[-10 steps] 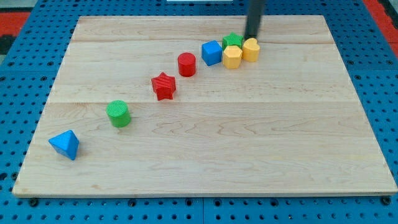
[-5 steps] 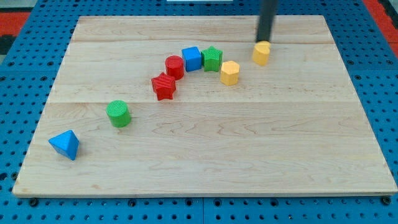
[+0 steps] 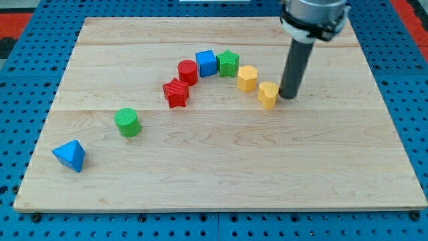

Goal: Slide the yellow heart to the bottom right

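The yellow heart (image 3: pixel 268 94) lies right of the board's middle, a little above centre. My tip (image 3: pixel 288 96) stands right beside it on its right, touching or nearly touching it. The dark rod rises from there to the arm's head at the view's top. A yellow hexagon block (image 3: pixel 247 77) sits just up and left of the heart.
A curved row runs to the left: green star (image 3: pixel 229 63), blue cube (image 3: pixel 206 63), red cylinder (image 3: pixel 188 71), red star (image 3: pixel 176 92). A green cylinder (image 3: pixel 127 122) and a blue pyramid (image 3: pixel 70 155) lie at lower left. The wooden board (image 3: pixel 221 174) ends on a blue pegboard.
The yellow heart has slid down and slightly left, from near the top to beside the yellow hexagon. My tip came down with it and now stands on its right side.
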Controlling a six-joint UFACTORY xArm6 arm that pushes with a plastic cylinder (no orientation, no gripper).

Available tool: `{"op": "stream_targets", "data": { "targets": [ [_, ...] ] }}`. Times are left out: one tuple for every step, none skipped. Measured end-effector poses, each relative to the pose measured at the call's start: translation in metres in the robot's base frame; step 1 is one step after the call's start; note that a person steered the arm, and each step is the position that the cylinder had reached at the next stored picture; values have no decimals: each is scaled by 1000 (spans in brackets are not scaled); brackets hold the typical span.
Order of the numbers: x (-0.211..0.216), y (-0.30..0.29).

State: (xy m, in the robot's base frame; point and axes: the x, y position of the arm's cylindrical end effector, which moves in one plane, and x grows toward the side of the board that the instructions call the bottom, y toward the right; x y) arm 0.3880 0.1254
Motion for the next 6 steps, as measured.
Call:
{"op": "stream_targets", "data": {
  "targets": [
    [-29, -11],
    [11, -62],
    [29, -23],
    [60, 17],
    [54, -9],
    [69, -9]
  ]
}}
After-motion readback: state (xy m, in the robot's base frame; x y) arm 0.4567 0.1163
